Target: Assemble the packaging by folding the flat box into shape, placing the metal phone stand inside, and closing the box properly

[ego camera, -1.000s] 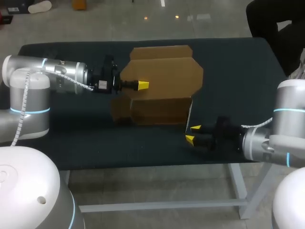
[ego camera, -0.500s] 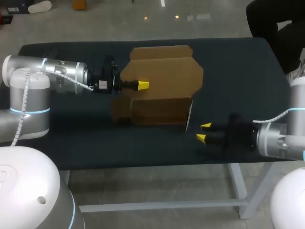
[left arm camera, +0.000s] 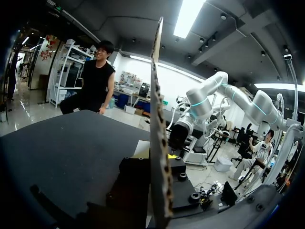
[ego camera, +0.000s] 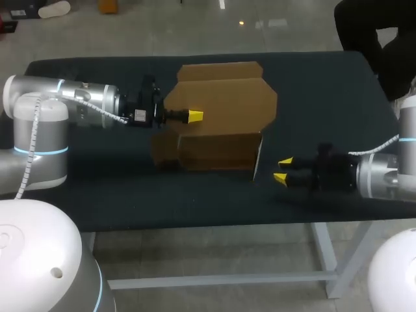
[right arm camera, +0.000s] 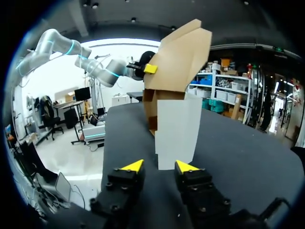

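Observation:
The brown cardboard box (ego camera: 221,110) stands half folded in the middle of the table, its wide upper panel raised and a white-faced flap (ego camera: 257,161) hanging at its near right corner. My left gripper (ego camera: 194,116) is shut on the raised panel from the left. In the left wrist view that panel's edge (left arm camera: 159,157) runs straight out ahead, and the fingertips show in part on either side of it. My right gripper (ego camera: 283,170) stands open, low over the table and a little to the right of the flap. In the right wrist view the gripper (right arm camera: 159,167) holds nothing, and the flap (right arm camera: 174,129) is just ahead. No phone stand is in view.
The dark table top (ego camera: 97,188) spreads to both sides of the box. Its front edge (ego camera: 195,227) lies close below my right gripper.
My right gripper has drawn back to the right, away from the box's near right corner, still open. The left gripper and the box have not moved.

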Tool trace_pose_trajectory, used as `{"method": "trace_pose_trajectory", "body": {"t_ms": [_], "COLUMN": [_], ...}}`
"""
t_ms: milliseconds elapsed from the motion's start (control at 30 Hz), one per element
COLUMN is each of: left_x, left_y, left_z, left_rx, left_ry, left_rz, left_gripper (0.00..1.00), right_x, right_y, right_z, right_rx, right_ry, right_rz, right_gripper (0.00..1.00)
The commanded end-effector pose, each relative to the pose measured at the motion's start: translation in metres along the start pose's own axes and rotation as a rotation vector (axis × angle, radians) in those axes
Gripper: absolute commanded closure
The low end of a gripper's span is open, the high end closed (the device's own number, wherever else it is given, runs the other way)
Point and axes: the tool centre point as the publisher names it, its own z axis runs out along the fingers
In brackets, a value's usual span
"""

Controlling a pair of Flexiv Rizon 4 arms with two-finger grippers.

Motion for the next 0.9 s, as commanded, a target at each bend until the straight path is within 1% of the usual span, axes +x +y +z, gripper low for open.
{"method": "trace_pose_trajectory", "body": {"t_ms": [33,400,433,500,533,900], "left_x": [-0.0009,-0.0009,-0.0002,0.0014,0.0016,0.0022], "left_y": [0.0026,0.0026,0.0031,0.0041,0.0046,0.0093], "left_z": [0.0009,0.0009,0.0009,0.0002,-0.0001,-0.0032], "left_rx": [0.000,0.000,-0.001,-0.002,-0.010,-0.018], "left_ry": [0.002,0.002,-0.006,0.002,-0.013,-0.008], "left_rz": [0.000,0.000,0.006,0.010,0.018,0.047], "left_gripper": [1.00,1.00,1.00,1.00,1.00,1.00], "right_x": [-0.0058,-0.0092,-0.0093,-0.0093,-0.0097,-0.0092], "right_y": [-0.0019,-0.0042,-0.0044,-0.0045,-0.0046,-0.0020], "right_z": [0.0041,0.0063,0.0066,0.0077,0.0079,0.0132], "right_rx": [-0.007,-0.012,-0.013,-0.013,-0.014,-0.010], "right_ry": [0.015,0.020,0.021,0.022,0.022,0.028], "right_rz": [-0.006,-0.005,-0.004,-0.002,-0.002,-0.003], "right_gripper": [0.56,0.57,0.57,0.57,0.57,0.57]}}
